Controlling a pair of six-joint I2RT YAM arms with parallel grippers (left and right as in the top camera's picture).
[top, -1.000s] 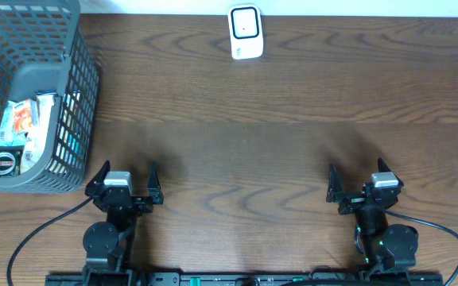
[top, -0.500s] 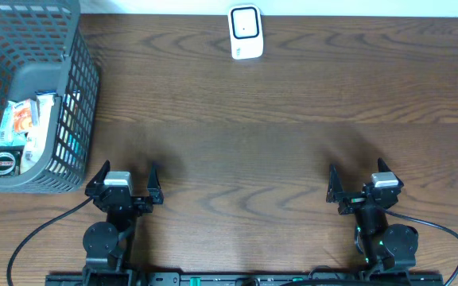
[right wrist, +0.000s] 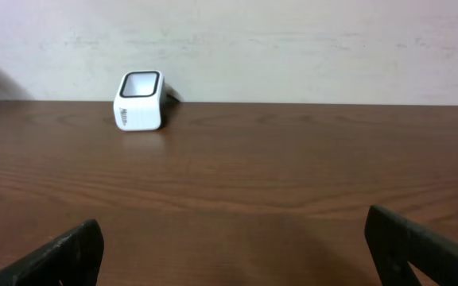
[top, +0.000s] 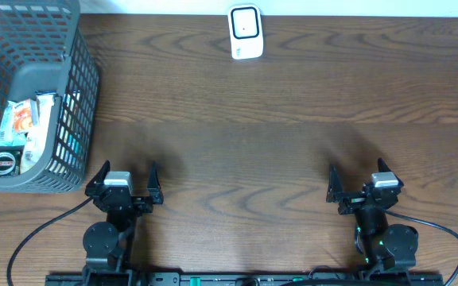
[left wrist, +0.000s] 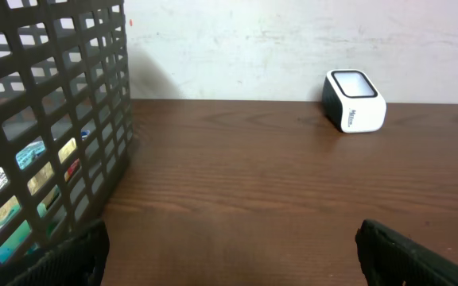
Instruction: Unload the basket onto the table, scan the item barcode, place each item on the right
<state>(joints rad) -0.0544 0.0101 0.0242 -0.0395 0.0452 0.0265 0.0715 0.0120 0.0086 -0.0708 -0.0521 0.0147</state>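
Left pincer [top: 127,171]: lower left of the overhead frame, by the near edge of the table [top: 293,119]; jaws spread wide, holding nothing.
Right pincer [top: 356,175]: lower right of the overhead frame, level with the other; jaws also wide and empty.
Wrist views: each shows only its own two dark fingertips [left wrist: 70,258] [right wrist: 62,254] in the bottom corners, with bare wood between them.
Open room: the brown table lies clear from both pincers to the far edge, across the middle and right of the overhead frame.
Basket [top: 78,87]: grey mesh, upper left of the overhead frame, its near corner just beyond the left pincer; it fills the left side of the left wrist view [left wrist: 62,119] and does not show in the right wrist view.
Packets [top: 30,127]: inside the basket; the overhead view shows them from the top, the left wrist view only as coloured bits through the mesh.
Scanner [top: 245,32]: white, with a dark window, top centre of the overhead frame at the far table edge, against the wall in both wrist views [left wrist: 355,100] [right wrist: 140,100].
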